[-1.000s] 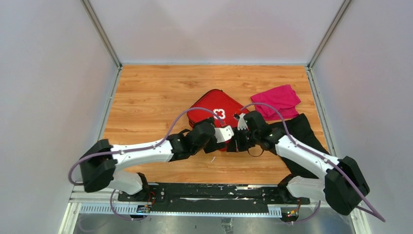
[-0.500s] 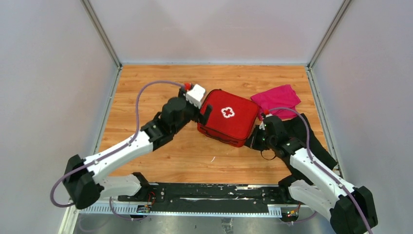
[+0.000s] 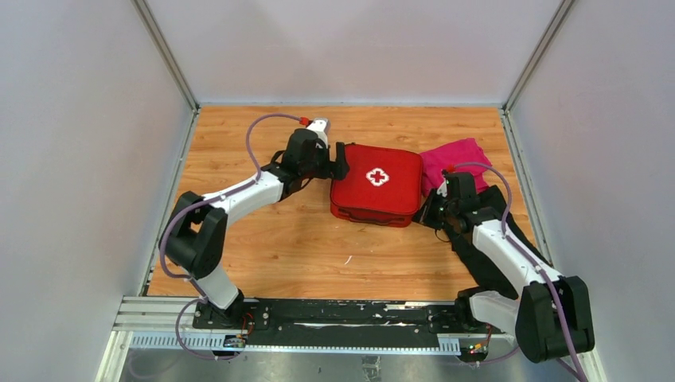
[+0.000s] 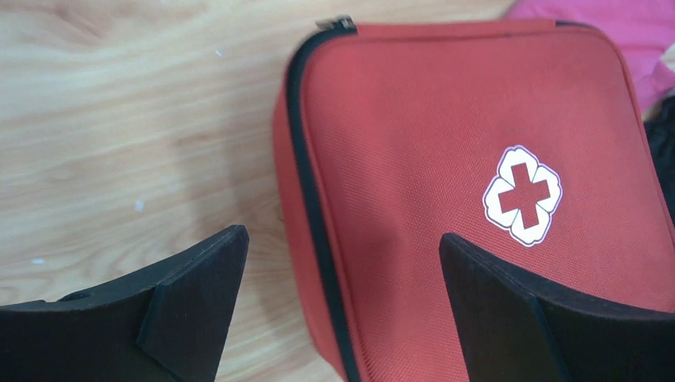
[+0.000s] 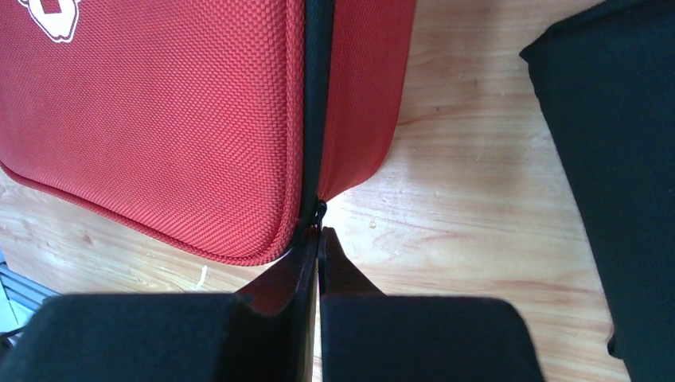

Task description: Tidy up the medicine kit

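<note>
Wood-grain bench [image 3: 263, 239] carries the kit [image 3: 378, 187], lying flat past the middle, lid shut and cross up. A black cloth [image 3: 480, 267] is to its right and a magenta cloth [image 3: 458, 159] at its far right corner. I judge the kit light and soft-walled, woven fabric that may slide on the wood, so I would pin one edge and work the zip [image 5: 318, 95]. Left fingers [image 4: 191, 302] stand wide apart astride its left edge, one over wood, one over the lid. Right fingers [image 5: 342, 278] are pressed together, tips at the zip's end on the near right corner. Whether they pinch a pull I cannot tell.
</note>
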{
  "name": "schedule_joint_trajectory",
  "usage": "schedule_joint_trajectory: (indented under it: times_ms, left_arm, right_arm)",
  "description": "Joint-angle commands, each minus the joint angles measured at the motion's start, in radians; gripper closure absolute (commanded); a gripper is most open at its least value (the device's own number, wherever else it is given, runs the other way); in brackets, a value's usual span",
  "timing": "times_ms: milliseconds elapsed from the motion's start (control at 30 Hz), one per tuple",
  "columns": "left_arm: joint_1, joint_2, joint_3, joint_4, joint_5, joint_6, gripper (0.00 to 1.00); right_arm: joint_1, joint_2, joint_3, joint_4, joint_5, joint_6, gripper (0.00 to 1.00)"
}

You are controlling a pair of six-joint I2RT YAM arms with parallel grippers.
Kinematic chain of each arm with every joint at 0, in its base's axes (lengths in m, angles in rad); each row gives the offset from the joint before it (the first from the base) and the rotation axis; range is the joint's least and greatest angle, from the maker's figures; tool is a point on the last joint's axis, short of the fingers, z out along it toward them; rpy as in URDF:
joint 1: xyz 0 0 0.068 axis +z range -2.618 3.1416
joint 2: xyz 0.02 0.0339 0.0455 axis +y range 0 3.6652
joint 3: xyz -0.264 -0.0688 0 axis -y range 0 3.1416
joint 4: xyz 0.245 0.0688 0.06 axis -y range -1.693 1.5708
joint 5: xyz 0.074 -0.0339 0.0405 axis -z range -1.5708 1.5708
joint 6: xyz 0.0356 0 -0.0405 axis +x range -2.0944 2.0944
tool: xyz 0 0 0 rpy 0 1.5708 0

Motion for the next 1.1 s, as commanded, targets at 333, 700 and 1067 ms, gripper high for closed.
schedule_joint_trajectory:
  times_ms: [333,700,1067]
  left_arm:
    - [0.005,0.052,-0.028,0.036,0.061,-0.127,0.15]
    - [0.004,-0.112,-0.211,0.098,0.145,-0.181,0.18]
    - [0.004,-0.278,-0.324,0.098,0.143,-0.137,0.15]
  right_arm:
    - [-0.017,0.104,0.123,-0.064,-0.085,-0.187,1.0]
    - [0.012,0.308,0.307,-0.078,-0.165,-0.313,1.0]
    - [0.132,0.527,0.499,-0.089,-0.143,-0.397,1.0]
